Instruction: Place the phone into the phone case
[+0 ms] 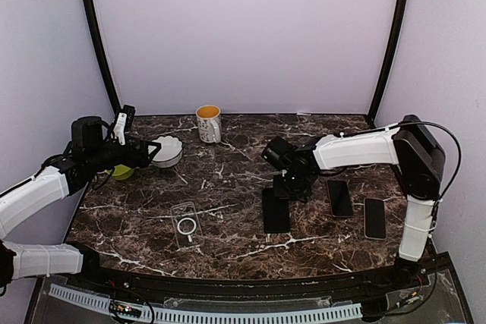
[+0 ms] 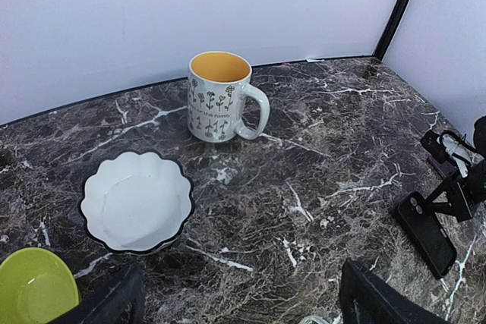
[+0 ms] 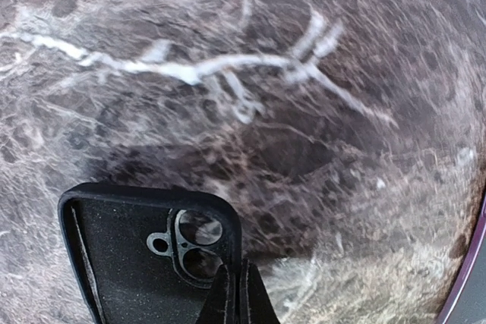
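Phone case (image 1: pixel 186 224): clear, flat on the marble, nearer the arm bases than the mug (image 1: pixel 208 123), slightly to its left. Left gripper (image 1: pixel 152 154): jaws wide apart, left of the mug. Right gripper (image 3: pixel 234 286): pinched closed, right of the mug, tips at a black shell's (image 1: pixel 276 212) camera-cutout end.

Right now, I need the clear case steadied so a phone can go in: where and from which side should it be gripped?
Grip the phone case across its narrow width, fingers on its two long edges, probably coming straight down from above. It lies flat on the table, long axis running roughly near to far, so only its edges offer purchase.
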